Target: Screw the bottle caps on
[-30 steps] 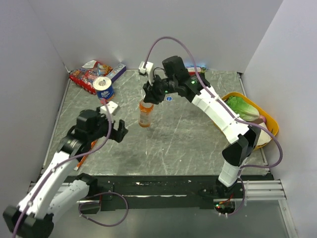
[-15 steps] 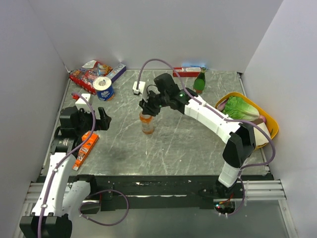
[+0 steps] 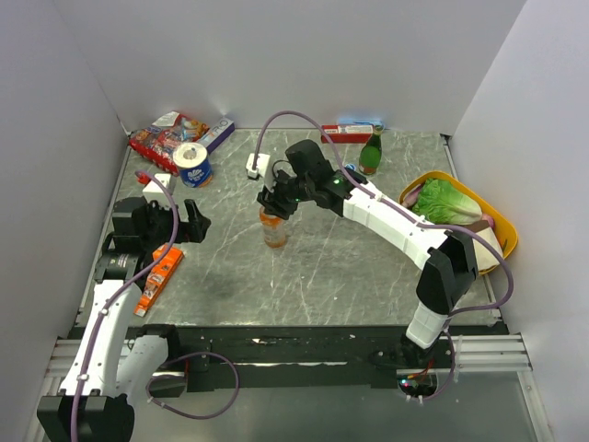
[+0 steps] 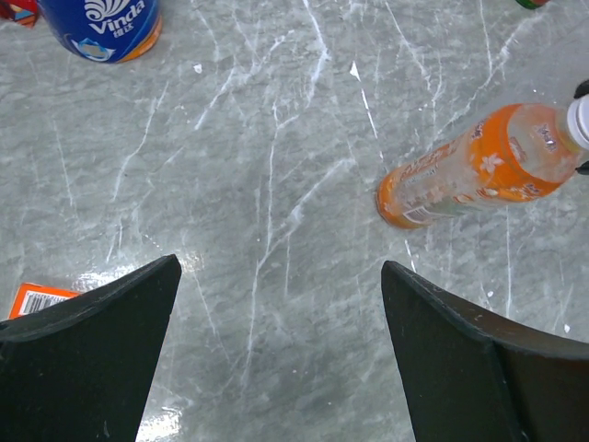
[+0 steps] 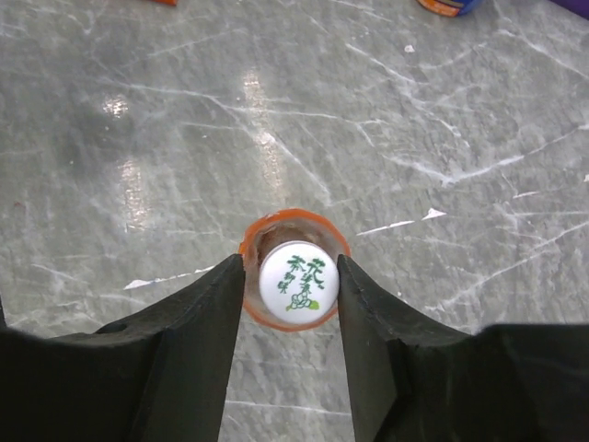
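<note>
My right gripper (image 5: 291, 276) is straddling the white cap (image 5: 297, 284) atop the upright bottle (image 3: 272, 230), fingers narrow; whether they are pinching, I cannot tell. My left gripper (image 4: 281, 276) is gaping wide, well apart.

Clear bottle (image 3: 273, 230) of orange drink, standing upright, white green-printed cap (image 5: 296, 279) on its neck.

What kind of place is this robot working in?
Probably a robotics lab test cell: plain white walls box in a marbled tabletop, two robot arms stand at its near edge, groceries like lettuce lie around.
</note>
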